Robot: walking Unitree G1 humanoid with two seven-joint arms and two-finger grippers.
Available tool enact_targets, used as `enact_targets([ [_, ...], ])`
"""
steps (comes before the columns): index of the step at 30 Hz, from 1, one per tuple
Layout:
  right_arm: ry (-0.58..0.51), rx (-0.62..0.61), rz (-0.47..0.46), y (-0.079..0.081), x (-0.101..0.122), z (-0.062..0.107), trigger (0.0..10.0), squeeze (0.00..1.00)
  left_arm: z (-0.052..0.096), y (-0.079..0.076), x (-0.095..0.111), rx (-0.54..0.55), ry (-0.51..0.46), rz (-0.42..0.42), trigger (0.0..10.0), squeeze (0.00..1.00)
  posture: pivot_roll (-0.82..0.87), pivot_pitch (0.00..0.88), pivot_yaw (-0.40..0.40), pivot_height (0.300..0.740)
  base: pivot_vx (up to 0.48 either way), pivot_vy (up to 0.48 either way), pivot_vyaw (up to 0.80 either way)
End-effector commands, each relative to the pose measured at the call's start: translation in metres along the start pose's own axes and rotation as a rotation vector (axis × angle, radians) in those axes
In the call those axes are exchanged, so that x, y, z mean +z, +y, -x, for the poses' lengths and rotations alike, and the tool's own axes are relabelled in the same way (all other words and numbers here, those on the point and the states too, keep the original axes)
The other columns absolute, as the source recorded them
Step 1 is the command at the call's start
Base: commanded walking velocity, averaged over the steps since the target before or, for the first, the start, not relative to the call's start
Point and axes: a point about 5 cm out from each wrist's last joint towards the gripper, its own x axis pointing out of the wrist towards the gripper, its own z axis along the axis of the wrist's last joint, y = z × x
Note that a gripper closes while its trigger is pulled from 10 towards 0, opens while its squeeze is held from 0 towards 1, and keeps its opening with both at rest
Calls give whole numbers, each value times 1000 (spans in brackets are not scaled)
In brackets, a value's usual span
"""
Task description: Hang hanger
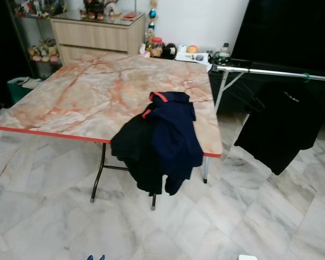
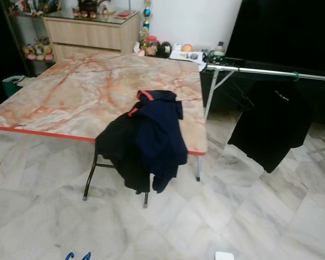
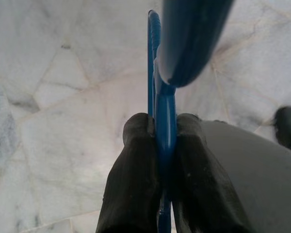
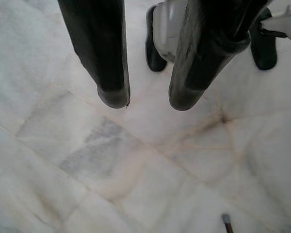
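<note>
Two grippers noted. Left gripper [image 3: 164,131] is clamped on a blue hanger [image 3: 164,104]; the black fingers [image 3: 136,170] press its thin plastic edge from both sides, held low over the marble floor [image 1: 249,216]. A blue tip of the hanger [image 1: 95,258] shows at the bottom edge of the left eye view. Right gripper [image 4: 148,99] hangs idle above the floor, fingers spread, nothing between them.

Scene ahead: folding table [image 1: 70,97] with a marbled top and red edge; dark clothes [image 1: 160,141] draped over its near right corner. To the right of the table stands a drying rack, its metal rail [image 1: 276,71] running horizontally, with a black shirt [image 1: 284,127] hanging from it. An empty dark hanger [image 1: 249,98] appears to hang near the rail's left end, beside the shirt.

Judgement on step: carrying the hanger to the rail; the robot is well apart from it.

Notes for doing it well:
- Approach around the table's right corner, avoiding the draped clothes and table legs.
- Target the bare stretch of rail between the rack's frame and the shirt.
- Raise the hook above the rail, then lower it on; release only once seated.
- Grip is on a narrow edge, so the hanger may pivot; move slowly.
- Hook orientation cannot be told from the wrist view.
</note>
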Motion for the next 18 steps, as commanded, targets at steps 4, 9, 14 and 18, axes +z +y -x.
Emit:
enact_targets([
  [4, 10, -33, -6, -18, -3, 3, 10000, 0, 0, -4, -1, -22, 12, -19, 10000, 0, -49, 0, -14, 740, 0, -400, 0],
  [9, 13, -31, -10, -17, -5, 3, 10000, 0, 0, -2, -2, -24, 15, -27, 10000, 0, -53, 0, -5, 740, 0, -402, 0],
  [14, 18, -11, -7, 0, -7, 1, 10000, 0, 0, -2, -2, -26, 20, -34, 10000, 0, -57, 0, 0, 740, 0, -402, 0],
  [18, 18, -3, -13, 11, -8, 1, 10000, 0, 0, -1, -3, -28, 19, -35, 10000, 0, -61, 0, 5, 740, 0, -401, 0],
])
